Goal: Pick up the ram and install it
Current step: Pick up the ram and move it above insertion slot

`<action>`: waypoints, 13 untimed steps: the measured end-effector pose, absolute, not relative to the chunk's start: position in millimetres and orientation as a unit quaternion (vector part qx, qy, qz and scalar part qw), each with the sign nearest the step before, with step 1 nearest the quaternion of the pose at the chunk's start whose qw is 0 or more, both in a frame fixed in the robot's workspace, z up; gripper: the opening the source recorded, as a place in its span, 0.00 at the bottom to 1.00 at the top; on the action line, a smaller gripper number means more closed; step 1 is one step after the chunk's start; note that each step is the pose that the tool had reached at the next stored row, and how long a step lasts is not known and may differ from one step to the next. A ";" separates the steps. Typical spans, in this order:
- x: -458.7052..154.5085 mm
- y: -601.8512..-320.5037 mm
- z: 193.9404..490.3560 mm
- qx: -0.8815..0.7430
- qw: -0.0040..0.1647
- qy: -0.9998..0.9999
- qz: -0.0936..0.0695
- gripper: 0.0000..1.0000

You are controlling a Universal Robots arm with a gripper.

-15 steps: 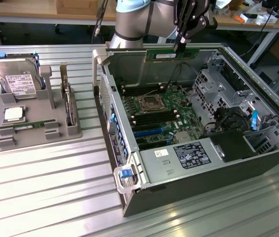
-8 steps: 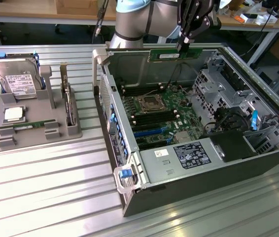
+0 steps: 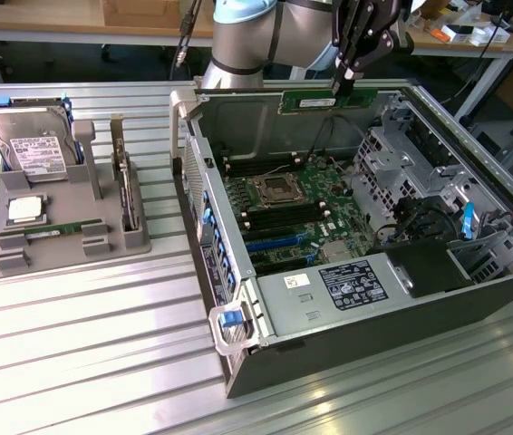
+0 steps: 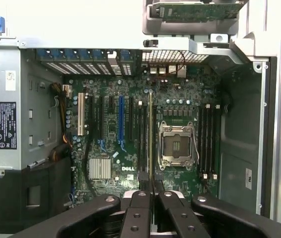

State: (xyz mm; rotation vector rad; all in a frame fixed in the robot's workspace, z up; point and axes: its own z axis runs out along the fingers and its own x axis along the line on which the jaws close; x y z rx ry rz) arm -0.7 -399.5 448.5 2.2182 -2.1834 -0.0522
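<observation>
Ribbed metal table (image 3: 75, 362) fills the foreground of the exterior view, with workbenches behind, and the open case (image 3: 329, 362) lies on its side at that view's right. Over on that view's left sits the grey tray (image 3: 7, 258), carrying a drive (image 3: 32, 149), a processor (image 3: 24, 210) and a spare stick (image 3: 53, 231) standing on edge. Up top, the arm (image 3: 247, 36) reaches in over the far wall of the case, and look at that: the gripper (image 3: 343, 88) is clamped on the ram (image 3: 315, 101), pinching its upper edge. The ram hangs level, long side across, high above the board (image 3: 329, 195) and clear of it, up near the rim of the far wall. Below it the socket (image 3: 272, 191) sits among dark slots (image 3: 279, 217).

Now the wrist view, straight down into the case. The two fingers (image 4: 136, 213) come in close together with the ram (image 4: 151, 139) between them, seen edge-on as a thin line. That line runs over the dark slots (image 4: 141, 134) just beside the socket (image 4: 176, 145), parallel to them; whether it lines up with one slot exactly, I can't tell. The power supply (image 4: 1, 124) with its black label takes one side. A blue slot (image 4: 121, 121) and a white slot (image 4: 80, 114) stand between it and the ram, and a small silver heatsink (image 4: 100, 168) sits near them
</observation>
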 end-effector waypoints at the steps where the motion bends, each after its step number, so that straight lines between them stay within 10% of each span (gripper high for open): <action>1: 0.1 -399.5 448.4 0.712 0.014 -0.701 -0.017 0.12; 13: 17.9 -399.5 448.1 0.712 0.014 -0.701 -0.017 0.12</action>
